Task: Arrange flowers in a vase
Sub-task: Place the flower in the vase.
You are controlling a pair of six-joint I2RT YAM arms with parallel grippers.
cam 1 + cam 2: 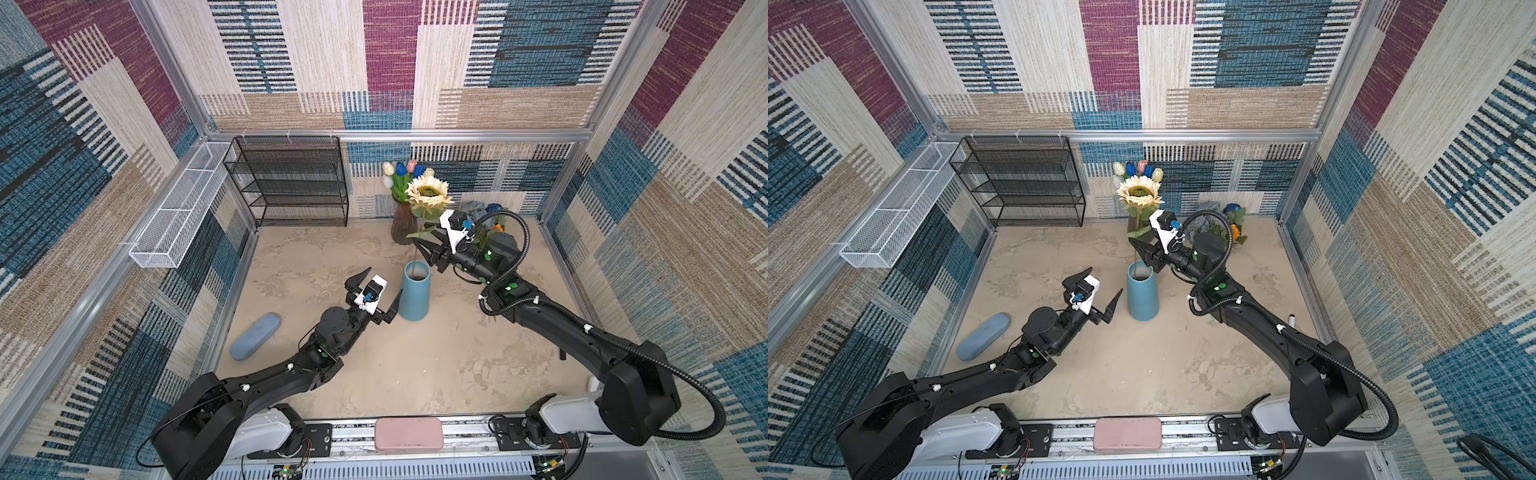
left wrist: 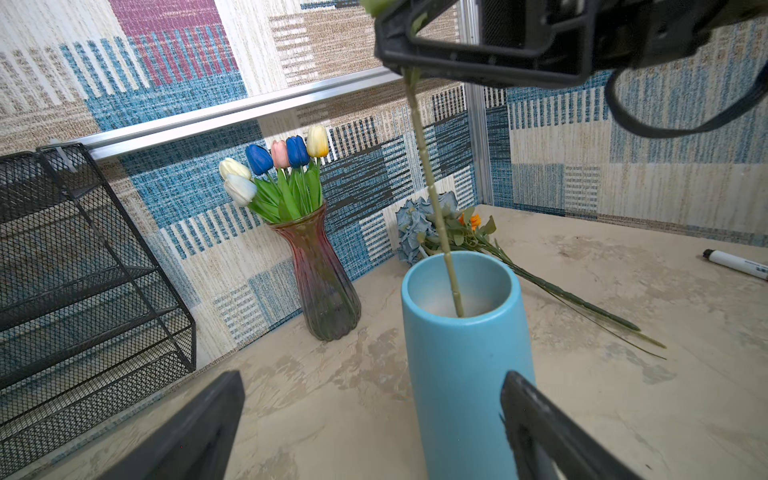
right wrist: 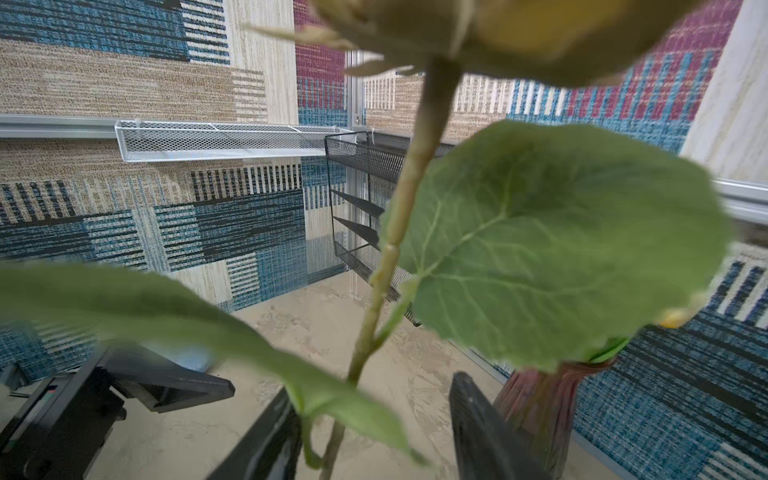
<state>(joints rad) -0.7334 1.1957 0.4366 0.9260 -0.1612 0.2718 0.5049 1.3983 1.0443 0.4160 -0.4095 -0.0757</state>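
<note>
Two claws are in view. Your right claw (image 3: 372, 382) has its jaws apart. The stem (image 2: 432, 195) of the cream sunflower (image 1: 428, 192) passes between them with a gap showing. Below this claw, the stem's end sits inside the blue vase (image 2: 457, 353). Your left claw (image 1: 384, 281) is spread wide, just beside the vase wall.

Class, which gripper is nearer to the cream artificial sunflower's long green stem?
Right. The right gripper straddles the stem above the tall matte blue vase; the left gripper, wide open, sits beside that vase, apart from the stem.
</note>
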